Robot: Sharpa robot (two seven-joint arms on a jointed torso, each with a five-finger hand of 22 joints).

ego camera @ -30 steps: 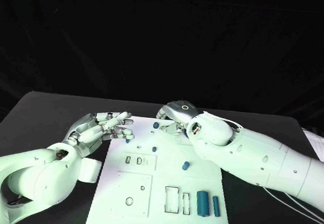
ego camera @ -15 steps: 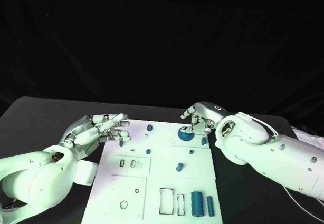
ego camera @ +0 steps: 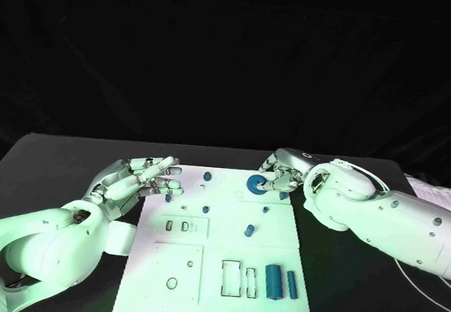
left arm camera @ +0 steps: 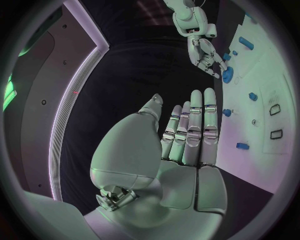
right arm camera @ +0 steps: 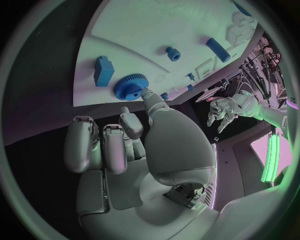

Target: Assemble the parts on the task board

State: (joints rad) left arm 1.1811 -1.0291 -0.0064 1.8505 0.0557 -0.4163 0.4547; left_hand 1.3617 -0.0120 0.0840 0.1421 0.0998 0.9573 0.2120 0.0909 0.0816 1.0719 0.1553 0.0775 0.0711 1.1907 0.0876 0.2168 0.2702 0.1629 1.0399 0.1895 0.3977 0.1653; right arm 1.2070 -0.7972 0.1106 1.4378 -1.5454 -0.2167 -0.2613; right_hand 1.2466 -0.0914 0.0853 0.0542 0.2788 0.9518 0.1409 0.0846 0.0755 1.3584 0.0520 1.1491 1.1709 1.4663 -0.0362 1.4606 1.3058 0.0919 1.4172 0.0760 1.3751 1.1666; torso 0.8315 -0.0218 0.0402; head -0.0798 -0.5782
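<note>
**A:** Task board (ego camera: pixel 216 262), the white flat plate, lies mid-table on the black table (ego camera: pixel 55 163). Your blue toothed gear wheel (ego camera: pixel 256 181) lies flat at about 1 o'clock on the board, near its far edge.

**B:** And the right hand (ego camera: pixel 284 174)?

**A:** One fingertip (right arm camera: pixel 147 93) touches the gear's rim; you can see it in the right wrist view, gear (right arm camera: pixel 130 86) just ahead of the finger. The other fingers are curled back, off the part. Whether that counts as a grip, you cannot tell. A small blue block (right arm camera: pixel 104 70) stands just beside the gear.

**B:** Left hand?

**A:** Left hand (ego camera: pixel 138 180) hovers at the board's 10 o'clock edge, fingers partly bent and close together, grasping nothing. The left wrist view shows that palm (left arm camera: pixel 187 145) unburdened.

**B:** Other parts?

**A:** Two long blue bars (ego camera: pixel 281 282) lie side by side at 5 o'clock. A small blue peg (ego camera: pixel 249 231) sits near the centre, another (ego camera: pixel 207 176) at 11 o'clock. Rectangular slots (ego camera: pixel 240 279) lie just beside the bars, toward 6 o'clock.
</note>
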